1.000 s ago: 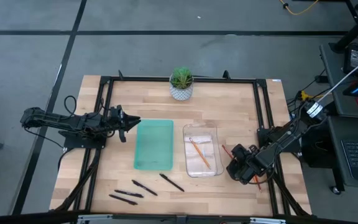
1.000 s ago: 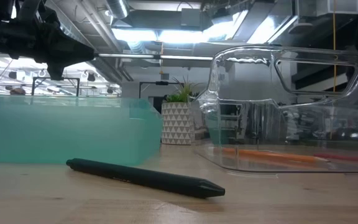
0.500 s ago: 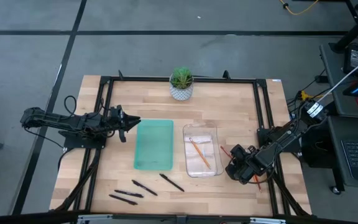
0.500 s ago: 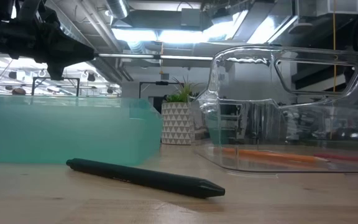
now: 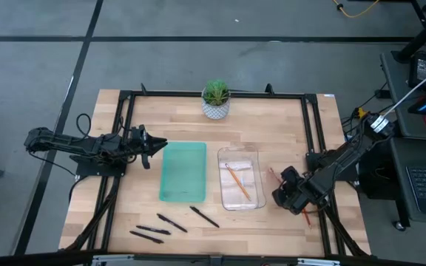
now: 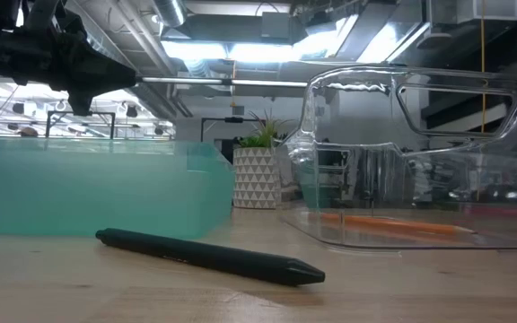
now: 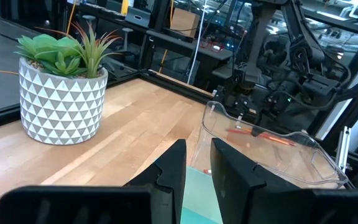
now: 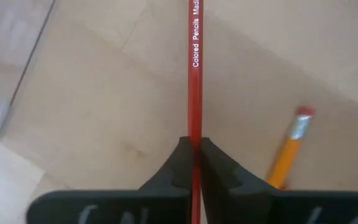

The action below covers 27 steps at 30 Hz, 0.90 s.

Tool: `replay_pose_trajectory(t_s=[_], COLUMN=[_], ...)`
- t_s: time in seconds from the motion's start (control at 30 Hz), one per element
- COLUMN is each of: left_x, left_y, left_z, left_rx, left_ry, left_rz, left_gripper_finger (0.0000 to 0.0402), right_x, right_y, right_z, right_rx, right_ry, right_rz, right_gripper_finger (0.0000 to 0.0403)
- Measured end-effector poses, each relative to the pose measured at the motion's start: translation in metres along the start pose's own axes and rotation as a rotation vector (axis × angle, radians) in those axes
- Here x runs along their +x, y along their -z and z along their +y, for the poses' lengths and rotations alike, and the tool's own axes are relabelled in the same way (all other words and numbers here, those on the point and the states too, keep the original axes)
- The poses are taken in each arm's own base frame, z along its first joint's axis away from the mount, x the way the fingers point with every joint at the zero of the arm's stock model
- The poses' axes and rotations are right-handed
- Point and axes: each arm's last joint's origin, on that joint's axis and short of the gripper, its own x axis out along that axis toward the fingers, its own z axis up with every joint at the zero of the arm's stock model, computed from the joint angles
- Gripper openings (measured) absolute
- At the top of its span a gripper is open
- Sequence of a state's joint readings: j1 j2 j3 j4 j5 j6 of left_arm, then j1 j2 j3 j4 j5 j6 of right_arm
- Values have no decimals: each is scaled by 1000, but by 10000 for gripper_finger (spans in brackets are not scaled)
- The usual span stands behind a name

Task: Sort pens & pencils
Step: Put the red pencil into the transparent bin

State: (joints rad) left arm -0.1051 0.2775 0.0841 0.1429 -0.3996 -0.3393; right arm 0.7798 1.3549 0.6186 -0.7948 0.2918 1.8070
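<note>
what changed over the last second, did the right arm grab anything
Yes: the right gripper shut on the red pencil beside the clear tray and has begun lifting it; the pencil's tip has shifted a little. The orange pencil still lies on the table. The left gripper, the four pens, the green tray and the pencil in the clear tray stayed put.

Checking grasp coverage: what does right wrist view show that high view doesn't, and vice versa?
Right wrist only: the right gripper's fingers pinched shut on the red pencil, its printed lettering legible, and the eraser end of an orange pencil lying alongside on the table.

High only: four black pens near the front edge, the empty teal bin, the clear bin holding one orange pencil, the plant, and the left gripper waiting beside the teal bin.

Both: the right gripper beside the clear bin, on wooden tabletop.
</note>
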Motion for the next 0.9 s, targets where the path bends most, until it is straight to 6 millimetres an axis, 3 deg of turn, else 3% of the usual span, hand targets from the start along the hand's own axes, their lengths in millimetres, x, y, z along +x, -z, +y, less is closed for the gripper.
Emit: replay_pose_trajectory(t_s=[0.5,0.9], left_x=[0,0], left_y=[0,0], left_z=[0,0], left_rx=[1,1], left_ry=[1,0], left_rz=[0,1], left_gripper_finger=[69,69], right_x=[-45,-45], right_y=[-24,-25], right_z=[-20,-22], right_rx=[95,85], right_ry=[-233,-217], right_rz=[-130,-137], right_gripper_finger=[2,5])
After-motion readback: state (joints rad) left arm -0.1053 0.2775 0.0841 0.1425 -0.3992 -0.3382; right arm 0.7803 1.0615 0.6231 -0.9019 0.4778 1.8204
